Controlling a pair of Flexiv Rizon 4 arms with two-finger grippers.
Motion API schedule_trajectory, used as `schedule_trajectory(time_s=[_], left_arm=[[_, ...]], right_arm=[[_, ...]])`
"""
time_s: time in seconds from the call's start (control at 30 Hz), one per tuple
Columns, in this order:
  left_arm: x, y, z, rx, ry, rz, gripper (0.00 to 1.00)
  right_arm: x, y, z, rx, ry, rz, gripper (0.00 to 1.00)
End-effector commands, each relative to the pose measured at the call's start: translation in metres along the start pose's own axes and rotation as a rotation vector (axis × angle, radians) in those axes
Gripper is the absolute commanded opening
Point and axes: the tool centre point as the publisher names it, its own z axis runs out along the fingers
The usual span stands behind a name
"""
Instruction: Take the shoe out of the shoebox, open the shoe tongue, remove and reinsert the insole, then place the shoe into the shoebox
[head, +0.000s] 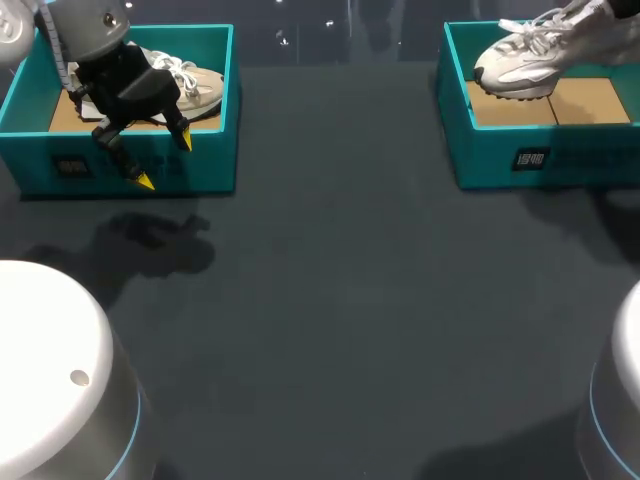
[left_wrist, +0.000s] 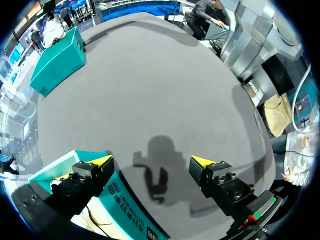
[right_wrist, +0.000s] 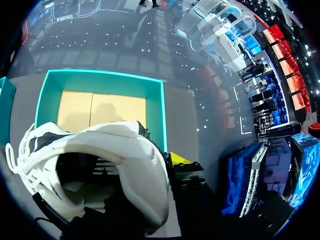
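Two teal shoeboxes stand at the table's far side. Over the right shoebox (head: 500, 150) a white shoe (head: 535, 50) hangs tilted, toe down above the cardboard floor. My right gripper (right_wrist: 161, 166) is shut on the heel collar of this shoe (right_wrist: 105, 155): one yellow tip shows outside the heel, the other finger is hidden inside. The box (right_wrist: 155, 105) lies under the shoe. My left gripper (head: 165, 160) is open and holds nothing, above the front wall of the left shoebox (head: 200, 165), where a second pale shoe (head: 190, 85) lies. Beneath the open left gripper (left_wrist: 152, 161) is that box's corner (left_wrist: 125, 205).
Dark grey table (head: 340, 300) stretches between and in front of the boxes. The white arm bases (head: 50, 370) fill the near corners. Far to the right of the left gripper stands the right shoebox (left_wrist: 57, 62).
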Motion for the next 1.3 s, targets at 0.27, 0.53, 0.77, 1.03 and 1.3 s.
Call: schedule_trajectory(time_s=[0.27, 0.53, 0.77, 1.03, 1.3], left_arm=[[0.000, 0.000, 0.000, -0.002, 0.002, 0.001, 1.00], [0.000, 0.000, 0.000, -0.002, 0.002, 0.001, 1.00], [0.000, 0.000, 0.000, -0.002, 0.002, 0.001, 1.00], [0.000, 0.000, 0.000, -0.002, 0.002, 0.001, 1.00], [0.000, 0.000, 0.000, -0.002, 0.002, 0.001, 1.00]], right_arm=[[-0.004, -0.012, 0.020, 0.004, 0.001, 0.137, 0.00], [0.000, -0.025, 0.038, 0.024, -0.030, 0.191, 0.00], [0.001, -0.037, 0.051, 0.033, -0.044, 0.212, 0.00], [0.007, -0.052, 0.065, 0.054, -0.038, 0.230, 0.00], [0.017, -0.063, 0.072, 0.075, -0.032, 0.232, 0.00]])
